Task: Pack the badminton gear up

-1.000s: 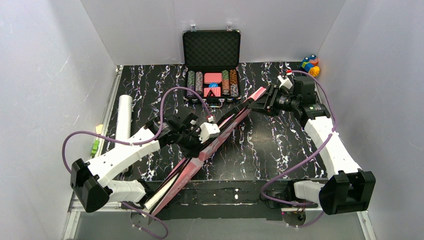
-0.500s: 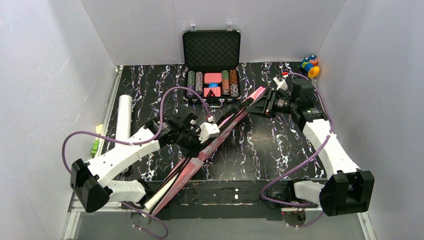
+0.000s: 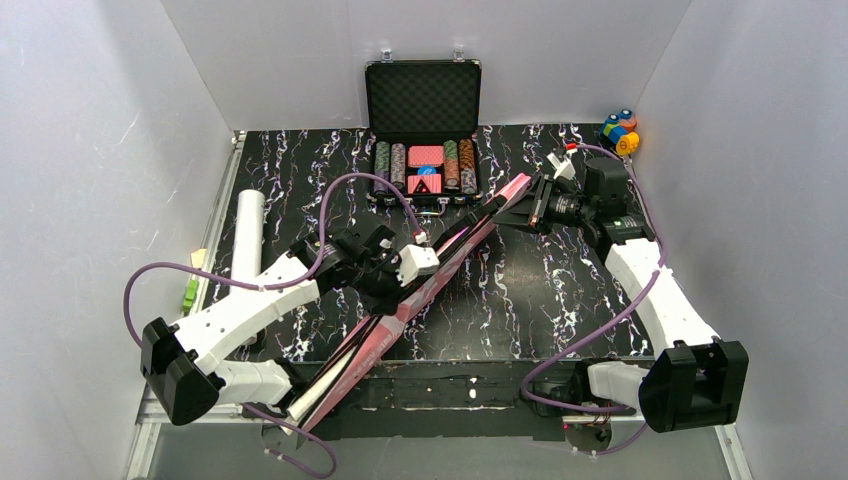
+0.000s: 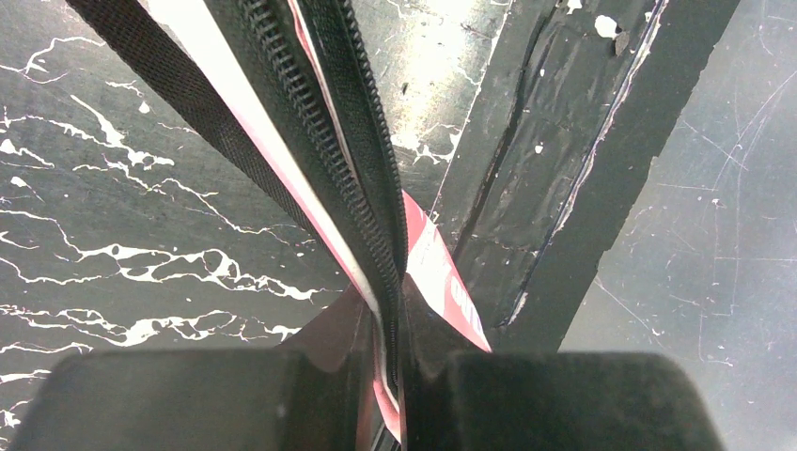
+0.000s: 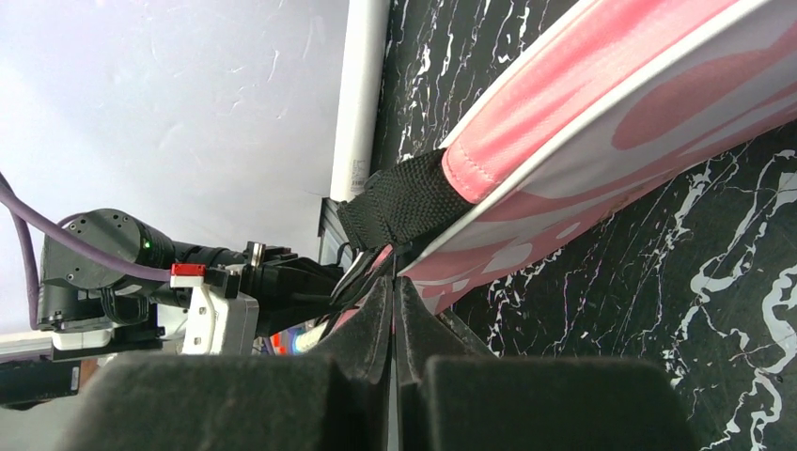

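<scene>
The soft, floppy pink racket cover (image 5: 601, 103) is held up diagonally above the table (image 3: 560, 290), near left to far centre, both jaws clenched on it: left gripper (image 4: 395, 371) at the zipper seam (image 4: 329, 122), right gripper (image 5: 393, 315) at its far tip, probably the firmest holds.

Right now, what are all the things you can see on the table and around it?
pink cover: one, pink with a black zip and strap, held up slantwise above the middle
white tube: one, white, left side of the table
black case: one, black, open, chips inside, at the back
toy: one, many colours, back right corner
small green thing: one, green, by the left edge; too small to tell what
table: one, black with white veins
left pincer: one, black, shut on the cover's zip edge
right pincer: one, black, shut on the cover's far end by the strap
</scene>
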Controlling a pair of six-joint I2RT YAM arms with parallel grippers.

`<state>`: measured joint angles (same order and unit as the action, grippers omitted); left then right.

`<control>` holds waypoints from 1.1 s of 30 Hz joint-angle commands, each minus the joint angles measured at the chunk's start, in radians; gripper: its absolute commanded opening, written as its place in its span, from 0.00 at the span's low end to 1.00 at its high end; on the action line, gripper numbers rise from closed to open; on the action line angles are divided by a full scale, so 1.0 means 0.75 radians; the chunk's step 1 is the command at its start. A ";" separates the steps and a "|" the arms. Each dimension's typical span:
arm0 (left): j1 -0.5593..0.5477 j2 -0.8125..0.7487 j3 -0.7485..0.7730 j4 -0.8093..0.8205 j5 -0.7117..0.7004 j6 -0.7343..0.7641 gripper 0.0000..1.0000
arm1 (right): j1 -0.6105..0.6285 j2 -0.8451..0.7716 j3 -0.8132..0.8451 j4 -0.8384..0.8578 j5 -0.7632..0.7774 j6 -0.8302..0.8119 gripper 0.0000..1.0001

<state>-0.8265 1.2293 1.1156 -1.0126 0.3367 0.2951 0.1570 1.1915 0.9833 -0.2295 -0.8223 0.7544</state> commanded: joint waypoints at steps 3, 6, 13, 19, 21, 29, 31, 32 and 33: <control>0.009 -0.058 0.077 0.076 0.034 0.029 0.00 | -0.009 -0.061 -0.038 0.072 -0.025 0.022 0.01; 0.010 -0.060 0.077 0.082 0.030 0.024 0.00 | -0.006 -0.078 -0.095 0.140 -0.039 0.100 0.01; 0.009 -0.054 0.075 0.089 0.026 0.019 0.00 | 0.115 -0.136 -0.165 0.205 -0.012 0.175 0.01; 0.010 -0.041 0.087 0.088 0.024 0.015 0.00 | 0.291 -0.156 -0.162 0.215 0.053 0.212 0.01; 0.012 -0.042 0.091 0.089 0.024 0.015 0.00 | 0.346 -0.155 -0.174 0.230 0.073 0.232 0.01; 0.012 -0.038 0.098 0.107 -0.008 0.001 0.00 | 0.568 -0.108 -0.220 0.293 0.114 0.274 0.01; 0.016 -0.043 0.102 0.137 -0.022 -0.037 0.00 | 0.622 -0.079 -0.209 0.333 0.113 0.271 0.01; 0.018 -0.047 0.102 0.147 -0.022 -0.057 0.00 | 0.644 -0.063 -0.198 0.339 0.110 0.267 0.01; 0.019 -0.044 0.107 0.152 -0.022 -0.075 0.00 | 0.667 -0.042 -0.180 0.344 0.110 0.264 0.01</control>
<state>-0.8238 1.2293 1.1282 -1.0267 0.3290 0.2741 0.5877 1.1244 0.8162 -0.0532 -0.7029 0.9447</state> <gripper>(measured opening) 0.059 0.020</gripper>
